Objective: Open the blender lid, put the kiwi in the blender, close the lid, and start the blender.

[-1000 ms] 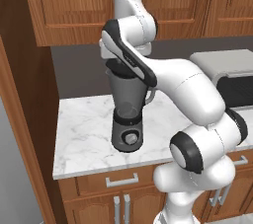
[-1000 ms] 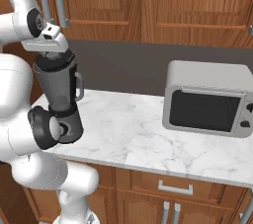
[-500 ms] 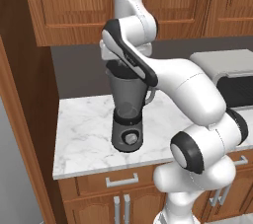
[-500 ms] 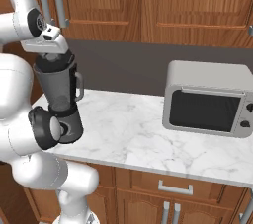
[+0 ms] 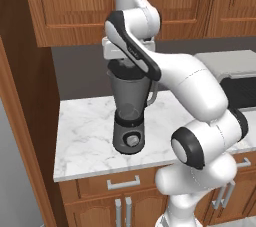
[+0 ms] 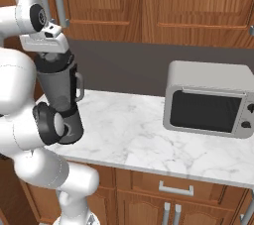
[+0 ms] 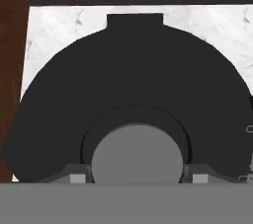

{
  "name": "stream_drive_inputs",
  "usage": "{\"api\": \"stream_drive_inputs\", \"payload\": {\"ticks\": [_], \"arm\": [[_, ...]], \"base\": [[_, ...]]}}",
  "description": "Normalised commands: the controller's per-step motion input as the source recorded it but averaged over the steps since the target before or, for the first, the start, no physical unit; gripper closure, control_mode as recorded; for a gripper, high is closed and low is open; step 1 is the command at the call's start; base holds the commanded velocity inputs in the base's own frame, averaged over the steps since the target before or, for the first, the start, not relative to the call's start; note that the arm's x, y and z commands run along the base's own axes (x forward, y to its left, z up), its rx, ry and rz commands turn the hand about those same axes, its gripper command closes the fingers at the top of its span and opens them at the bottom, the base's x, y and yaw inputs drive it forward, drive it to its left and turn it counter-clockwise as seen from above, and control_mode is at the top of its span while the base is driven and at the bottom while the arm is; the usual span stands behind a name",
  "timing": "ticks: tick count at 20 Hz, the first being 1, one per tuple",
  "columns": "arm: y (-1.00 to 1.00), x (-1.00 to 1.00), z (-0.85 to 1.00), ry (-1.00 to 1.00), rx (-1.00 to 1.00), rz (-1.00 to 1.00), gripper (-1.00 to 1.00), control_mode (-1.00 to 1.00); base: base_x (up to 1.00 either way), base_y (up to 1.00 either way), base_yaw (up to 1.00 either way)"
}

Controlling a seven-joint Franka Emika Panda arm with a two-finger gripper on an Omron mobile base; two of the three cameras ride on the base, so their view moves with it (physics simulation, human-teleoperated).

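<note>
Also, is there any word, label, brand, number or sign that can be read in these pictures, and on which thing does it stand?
No readable text anywhere.
Dark grey blender with smoky translucent jar: plain, silver knob unmarked.
Boxy grey toaster oven: no lettering; its round knobs are too small to tell any marks.
Wooden cabinets: none.

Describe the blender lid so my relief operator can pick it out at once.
Find the white marble counter, then the dark blender at its left end, beside the wooden panel. The blender lid is the round dark cap on the smoky jar, its grey centre knob between the end effector fingertips.
</note>
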Motion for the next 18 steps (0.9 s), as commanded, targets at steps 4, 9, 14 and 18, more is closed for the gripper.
{"api": "stream_drive_inputs", "payload": {"ticks": [4,9,14,18], "arm": [[0.00,0.00,0.39,0.01,0.00,0.00,1.00,-1.00],[0.00,-0.10,0.02,0.04,0.00,0.00,1.00,-1.00],[0.00,-0.14,-0.20,0.00,0.00,0.00,1.00,-1.00],[0.00,-0.01,-0.31,0.00,0.00,0.00,1.00,-1.00]], "base": [[0.00,0.00,0.00],[0.00,0.00,0.00],[0.00,0.00,0.00],[0.00,0.00,0.00]]}}
